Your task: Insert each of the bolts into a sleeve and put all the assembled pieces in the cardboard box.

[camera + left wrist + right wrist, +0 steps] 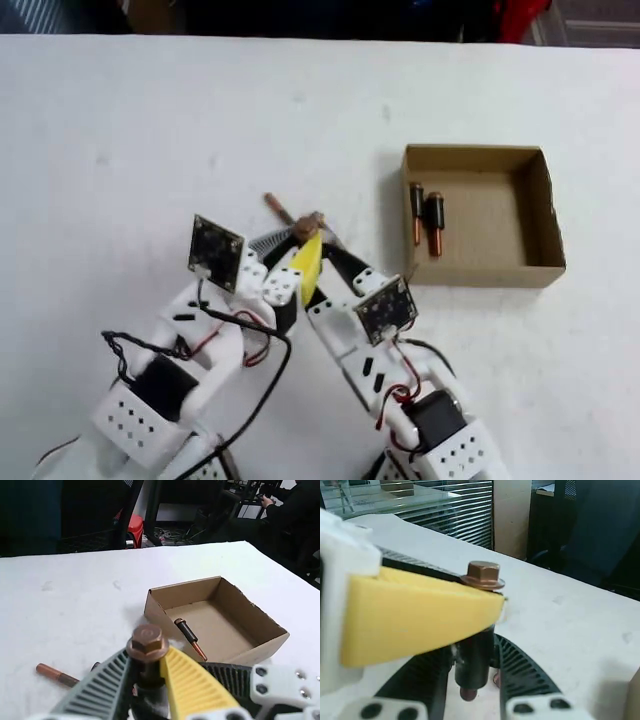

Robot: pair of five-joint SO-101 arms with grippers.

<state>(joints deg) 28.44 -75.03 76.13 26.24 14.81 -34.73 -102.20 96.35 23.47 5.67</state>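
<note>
- High view: the left gripper (pixel 300 238) and the right gripper (pixel 318 242) meet at the centre of the frame, each arm entering from its own lower corner.
- Left gripper: clenched on the bolt (pixel 306 225) just under its hex head. The left wrist view shows the head (pixel 147 642) sitting on top of the grey and yellow fingers (pixel 187 680). The high view shows the yellow finger, with the grey one also visible to its left.
- Right gripper (pixel 472 660): clenched on the sleeve (pixel 472 667). The right wrist view shows a black finger (pixel 520 672) on each side of it, and the bolt tip (pixel 468 694) protruding below the sleeve.
- The right wrist view also shows the left gripper's yellow finger crossing just under the bolt head.
- The left wrist view shows part of the right gripper (pixel 270 685) beside the left gripper (pixel 147 667).
- Box (pixel 470 155): centre right of the high view, apart from both grippers. Two pieces (pixel 434 222) lie side by side against its left wall. The left wrist view shows one of them (pixel 189 636) inside the box (pixel 190 594).
- Loose copper rod (pixel 277 207): lies on the table (pixel 150 130) just upper left of the held bolt. The left wrist view shows that one end of the rod (pixel 55 674) is darker.
</note>
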